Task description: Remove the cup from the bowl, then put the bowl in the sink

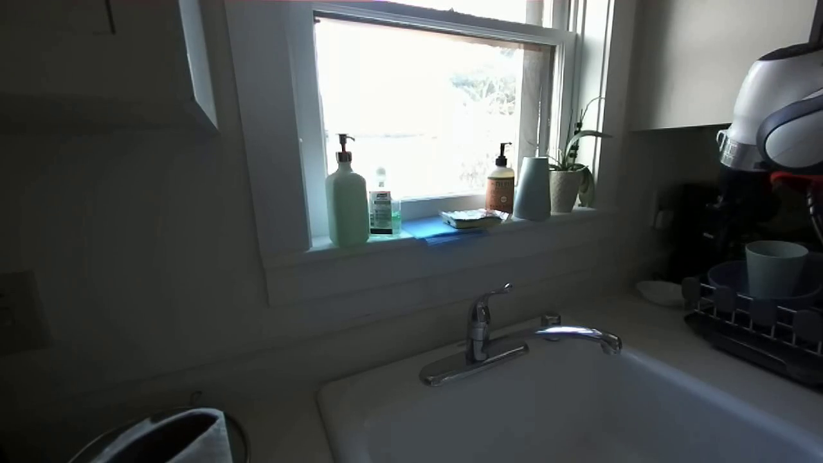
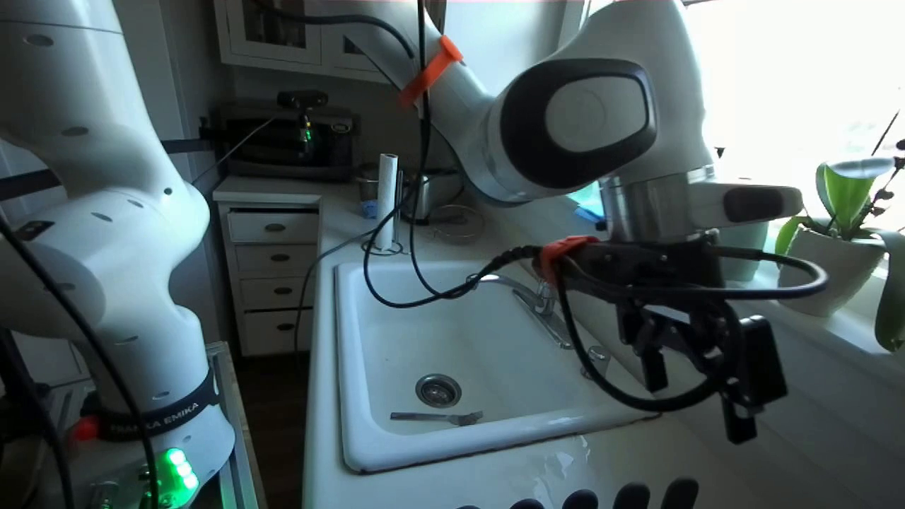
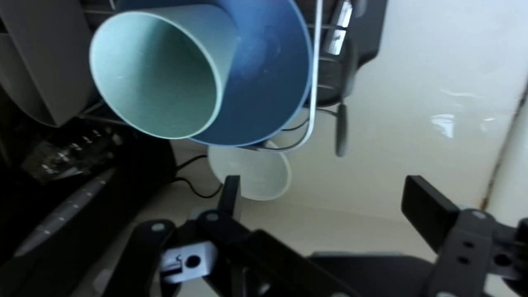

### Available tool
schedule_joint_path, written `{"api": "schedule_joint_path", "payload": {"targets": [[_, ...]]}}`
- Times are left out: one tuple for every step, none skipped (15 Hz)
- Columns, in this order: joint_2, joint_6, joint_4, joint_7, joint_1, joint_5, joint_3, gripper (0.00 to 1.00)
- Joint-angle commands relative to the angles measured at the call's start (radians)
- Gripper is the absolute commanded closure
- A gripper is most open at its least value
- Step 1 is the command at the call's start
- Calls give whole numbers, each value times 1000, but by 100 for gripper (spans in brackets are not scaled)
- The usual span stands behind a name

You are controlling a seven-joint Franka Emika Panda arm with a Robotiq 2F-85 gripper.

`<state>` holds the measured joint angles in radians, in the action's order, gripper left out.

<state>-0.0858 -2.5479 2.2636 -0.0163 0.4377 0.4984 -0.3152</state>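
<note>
The gripper (image 3: pixel 324 187) is spread wide, with a big gap between its two black fingers (image 3: pixel 431 212), and it holds nothing. The pale green cup (image 3: pixel 152 78) stands up inside the blue bowl (image 3: pixel 264 86), and the bowl sits in the dish rack (image 1: pixel 749 347). Both are apart from the gripper's fingers. A small white dish (image 1: pixel 661 293) is on the counter (image 1: pixel 675 344), just beside the rack. The big white sink (image 2: pixel 488 339) is near the rack too. In an exterior view, a fork (image 2: pixel 424 417) lies in the sink, close to the round drain (image 2: pixel 438 390). A shiny faucet (image 1: pixel 479 328) stands at the sink's back edge, under the window (image 1: pixel 418 96). On the window sill (image 1: pixel 386 249) are a tall green pump bottle (image 1: pixel 348 209), a soap bottle (image 1: pixel 499 193) with a brown label and a potted plant (image 1: pixel 563 191).
</note>
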Motion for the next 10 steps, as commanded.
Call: {"api": "schedule_joint_path", "payload": {"targets": [[96,112,-134,-171,15,145,-26,0],[120,147,-159,-210,11,169,-38,0],[134,202,-177,-230,3,181,-47,0],[151,252,-191,-246,-2,185,-54,0],[169,307,-207,-241,-8,168,-58,0],[186,347,-218,-232,-11,144,-62,0],[205,376,-229,-219,-12,122,-64,0],[222,398,-240,-210,-12,102,-66,0],[241,409,-249,-199,-11,82,-68,2],[255,419,-259,-184,-9,48,-68,26]]}}
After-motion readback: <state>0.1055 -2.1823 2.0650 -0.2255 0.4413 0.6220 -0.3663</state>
